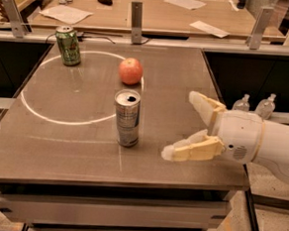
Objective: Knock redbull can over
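The redbull can [127, 118], tall, slim and silver with blue-grey panels, stands upright near the middle of the brown table [72, 152]. My gripper [179, 124] comes in from the right, low over the table, with its two cream fingers [194, 149] spread wide apart and nothing between them. The fingertips point left toward the can and stop a short gap to its right, not touching it.
A red apple [130, 71] lies just behind the redbull can. A green can [68, 45] stands at the far left, on a white circle [45, 118] drawn on the table. A desk with papers [65, 13] and metal posts [136, 21] runs behind the table.
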Controlling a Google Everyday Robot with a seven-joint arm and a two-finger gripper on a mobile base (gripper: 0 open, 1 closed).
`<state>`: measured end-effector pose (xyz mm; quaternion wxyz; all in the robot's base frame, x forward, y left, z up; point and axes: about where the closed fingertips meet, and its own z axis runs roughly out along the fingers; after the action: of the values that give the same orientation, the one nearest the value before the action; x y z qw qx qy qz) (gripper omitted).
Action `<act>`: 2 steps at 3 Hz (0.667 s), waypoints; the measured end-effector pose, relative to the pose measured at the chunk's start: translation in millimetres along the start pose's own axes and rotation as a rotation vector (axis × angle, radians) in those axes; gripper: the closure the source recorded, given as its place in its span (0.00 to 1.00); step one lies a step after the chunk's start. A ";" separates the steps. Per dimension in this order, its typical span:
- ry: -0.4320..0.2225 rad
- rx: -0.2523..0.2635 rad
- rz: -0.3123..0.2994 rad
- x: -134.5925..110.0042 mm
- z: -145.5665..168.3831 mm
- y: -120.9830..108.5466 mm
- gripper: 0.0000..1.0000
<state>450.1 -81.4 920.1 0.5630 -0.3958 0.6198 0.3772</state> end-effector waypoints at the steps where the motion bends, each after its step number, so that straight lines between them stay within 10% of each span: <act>1: 0.010 -0.025 0.018 10.2 22.9 6.3 0.00; 2: 0.009 -0.045 0.036 20.1 45.1 13.4 0.00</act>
<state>454.9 -36.2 896.7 0.5443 -0.3988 0.6207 0.3993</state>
